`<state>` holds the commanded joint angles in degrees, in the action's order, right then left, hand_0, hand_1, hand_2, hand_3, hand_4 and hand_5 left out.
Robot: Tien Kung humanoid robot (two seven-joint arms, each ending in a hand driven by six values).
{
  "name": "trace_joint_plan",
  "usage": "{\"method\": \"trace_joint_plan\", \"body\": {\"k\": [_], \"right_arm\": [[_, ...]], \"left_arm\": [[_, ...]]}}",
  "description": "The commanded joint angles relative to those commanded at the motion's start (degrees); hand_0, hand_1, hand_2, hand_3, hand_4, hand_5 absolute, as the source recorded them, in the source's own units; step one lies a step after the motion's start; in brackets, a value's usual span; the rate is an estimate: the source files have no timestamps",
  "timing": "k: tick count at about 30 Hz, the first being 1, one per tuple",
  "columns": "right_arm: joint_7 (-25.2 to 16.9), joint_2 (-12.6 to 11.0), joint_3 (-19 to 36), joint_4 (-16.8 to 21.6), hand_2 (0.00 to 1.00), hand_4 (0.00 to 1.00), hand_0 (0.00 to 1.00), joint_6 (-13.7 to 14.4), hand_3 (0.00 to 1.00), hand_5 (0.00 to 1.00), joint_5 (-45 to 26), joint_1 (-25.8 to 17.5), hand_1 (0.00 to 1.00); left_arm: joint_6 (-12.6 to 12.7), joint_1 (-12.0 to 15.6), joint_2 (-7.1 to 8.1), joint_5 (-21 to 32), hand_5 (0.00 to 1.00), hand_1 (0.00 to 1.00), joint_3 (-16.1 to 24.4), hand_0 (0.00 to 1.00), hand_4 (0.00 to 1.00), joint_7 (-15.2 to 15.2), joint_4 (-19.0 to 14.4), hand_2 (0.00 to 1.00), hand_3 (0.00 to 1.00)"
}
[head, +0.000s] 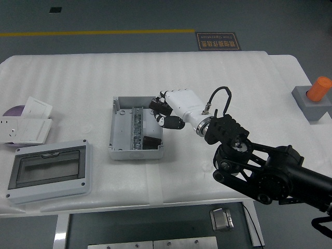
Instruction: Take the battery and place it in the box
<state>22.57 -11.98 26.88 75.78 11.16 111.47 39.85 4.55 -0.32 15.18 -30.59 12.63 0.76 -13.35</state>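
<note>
The open grey junction box (112, 129) lies left of the table's middle, with a metal rail inside. A dark battery (151, 141) lies in its near right corner. My right hand (162, 113), white with black fingers, hovers over the box's right edge. Its fingers are curled around a small dark battery (157, 106) that shows between them. The black right arm (259, 166) reaches in from the lower right. The left arm is out of view.
A grey enclosure cover with a clear window (47, 171) lies at the near left. White socket plates (26, 127) and a purple disc (11, 110) lie at the far left. A grey block holding an orange cylinder (314, 98) stands at the right edge.
</note>
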Motion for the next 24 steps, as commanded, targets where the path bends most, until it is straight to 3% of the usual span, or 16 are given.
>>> {"method": "trace_joint_plan", "body": {"k": [5,6,11,12,21,24], "right_arm": [[-0.13,2.46,-0.71,-2.76,0.466,0.477,0.505,-0.25,0.681,0.400,0.15,-1.06,0.493],[-0.12,2.69,-0.83,-3.11,0.770,0.724,0.761,-0.28,0.861,0.591,0.25,-1.25,0.760],[-0.02,3.25,-1.30,-3.92,0.770,0.724,0.761,-0.18,0.861,0.591,0.73,-1.88,0.760],[-0.05,3.27,-1.30,-3.94,0.938,0.796,0.998,-0.11,0.985,0.624,0.70,-1.91,0.909],[-0.51,2.88,-0.67,-3.43,0.952,0.823,0.998,0.78,0.993,0.640,0.07,-2.33,0.928],[-0.99,1.45,1.75,-2.03,0.948,0.829,0.998,1.70,0.993,0.643,-0.41,-3.16,0.921]], "left_arm": [[-0.05,0.16,0.07,-0.28,0.420,0.656,-0.32,0.628,0.495,-1.17,-0.16,0.541,0.589],[-0.08,0.19,0.07,-0.32,0.427,0.656,-0.33,0.628,0.493,-1.36,-0.19,0.540,0.591],[-0.25,0.47,0.02,-0.42,0.427,0.656,-0.45,0.628,0.493,-2.06,-0.29,0.540,0.591],[-0.26,0.49,0.01,-0.41,0.428,0.655,-0.47,0.628,0.496,-2.11,-0.29,0.539,0.590],[-0.30,0.53,-0.11,-0.53,0.429,0.655,-0.39,0.628,0.499,-2.33,-0.34,0.538,0.588],[-0.31,0.55,-0.15,-0.60,0.431,0.655,-0.37,0.628,0.500,-2.36,-0.35,0.538,0.588]]}}
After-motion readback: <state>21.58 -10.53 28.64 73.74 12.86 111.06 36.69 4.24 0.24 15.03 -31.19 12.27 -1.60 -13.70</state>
